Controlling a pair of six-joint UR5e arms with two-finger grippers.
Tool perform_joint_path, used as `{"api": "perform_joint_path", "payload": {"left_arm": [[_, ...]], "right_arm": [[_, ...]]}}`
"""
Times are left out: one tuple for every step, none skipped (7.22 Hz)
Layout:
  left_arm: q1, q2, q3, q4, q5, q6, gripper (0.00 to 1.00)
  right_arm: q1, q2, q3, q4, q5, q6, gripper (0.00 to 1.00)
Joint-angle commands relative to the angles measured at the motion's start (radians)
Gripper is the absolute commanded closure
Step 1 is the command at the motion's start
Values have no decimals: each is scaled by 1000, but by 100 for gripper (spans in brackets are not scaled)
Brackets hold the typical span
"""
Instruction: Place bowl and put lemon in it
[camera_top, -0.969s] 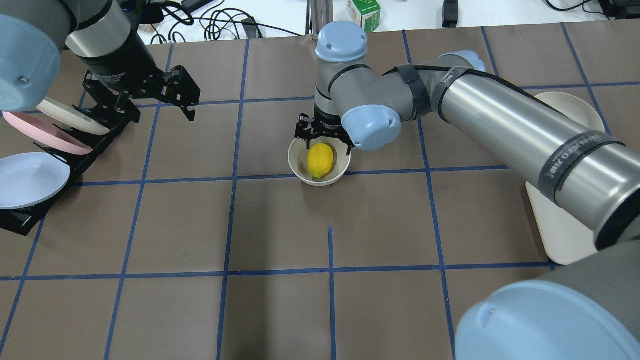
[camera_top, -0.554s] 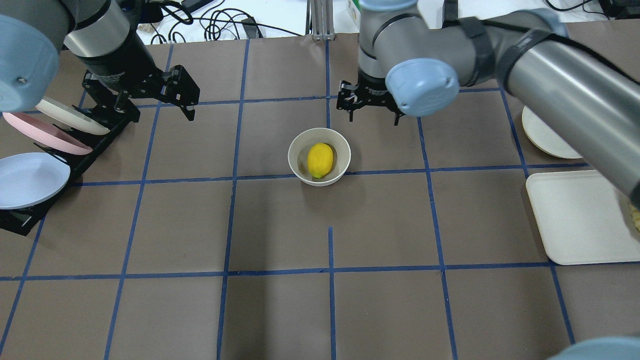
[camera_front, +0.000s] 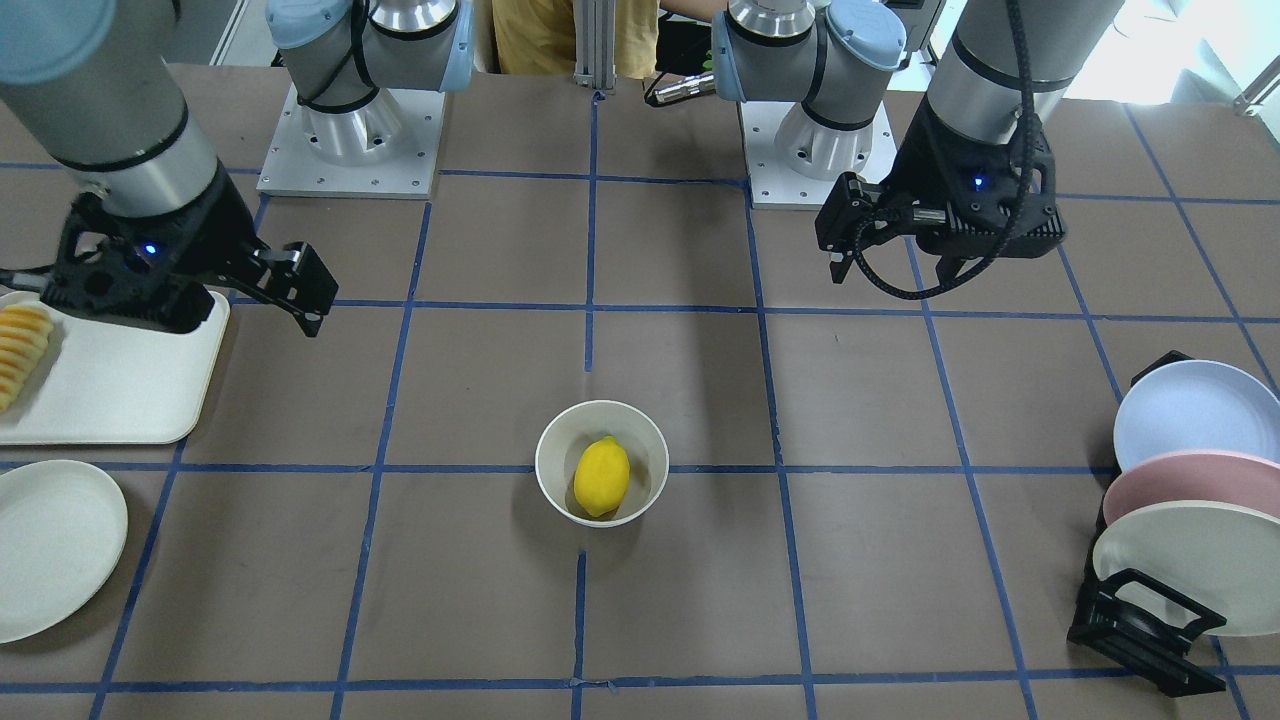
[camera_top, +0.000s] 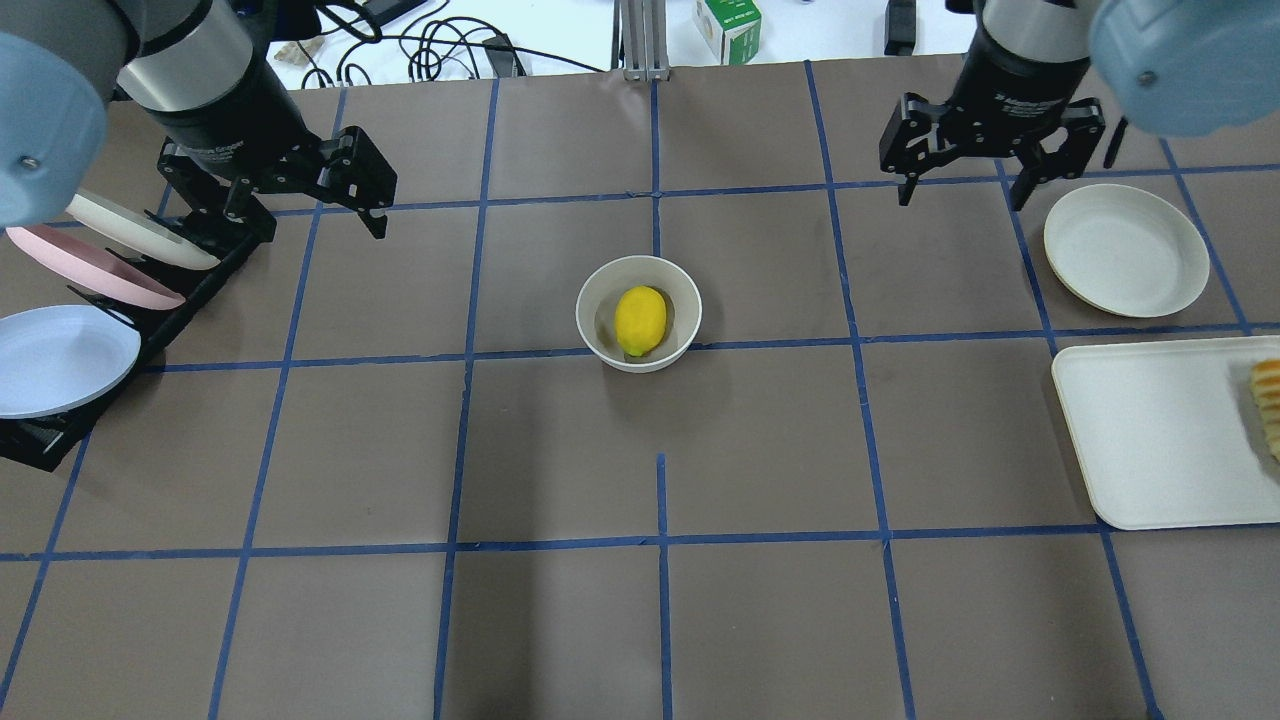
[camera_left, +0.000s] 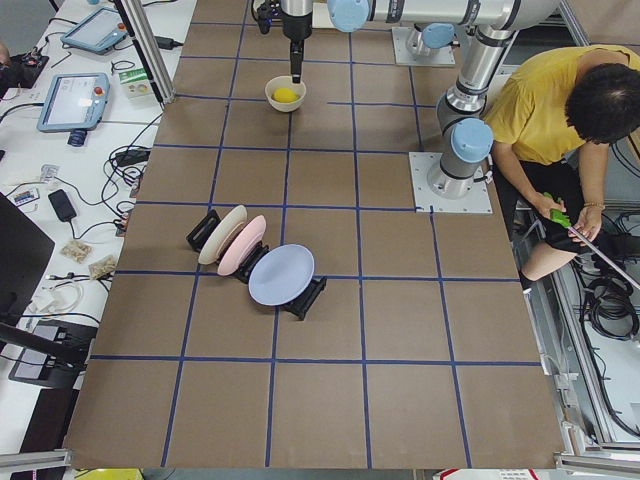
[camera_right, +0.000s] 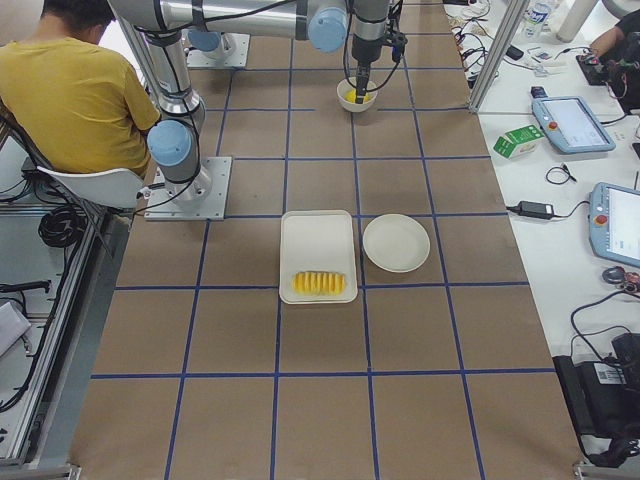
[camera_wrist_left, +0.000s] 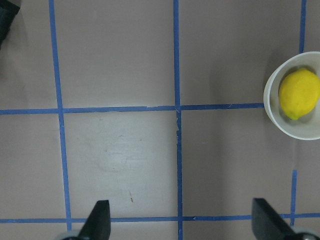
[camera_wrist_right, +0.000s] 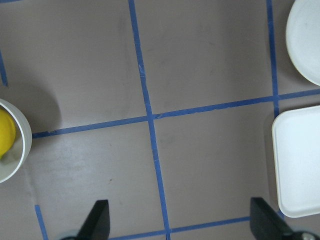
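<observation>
Looks basically finished to me. The bowl (camera_top: 597, 310) sits upright near the middle of the table, right by a crossing of the blue tape lines, and the lemon (camera_top: 640, 320) lies inside it on its side. So both halves of the job read as done: bowl placed, lemon in. I don't see anything left, except maybe parking the arms.

Claws: the left gripper (camera_wrist_left: 182, 224) is spread wide with nothing in it, hanging up by the rack (camera_top: 195, 295) and well apart from the bowl. The right gripper (camera_top: 960, 195) is spread wide and empty too, up near the flat plate (camera_top: 1125, 250), also well clear.

Head count:
- 1 bowl, 1 lemon
- 2 grippers
- 3 plates standing in the rack: a blue one (camera_top: 60, 360), a pink one (camera_top: 95, 272) and a cream one (camera_top: 140, 235)
- 1 flat plate lying on the table by itself
- 1 tray (camera_top: 1150, 430) with one ridged piece of bread at its end
</observation>
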Motion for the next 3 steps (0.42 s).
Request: {"api": "perform_joint_path", "payload": {"left_arm": [[1, 0, 1, -1, 0, 0, 0], [1, -6, 1, -1, 0, 0, 0], [0, -9, 1, -1, 0, 0, 0]], "right_arm": [[-22, -49, 5, 88, 0, -16, 0], [-13, -83, 10, 91, 12, -15, 0], [-3, -98, 17, 91, 18, -8, 0]]}}
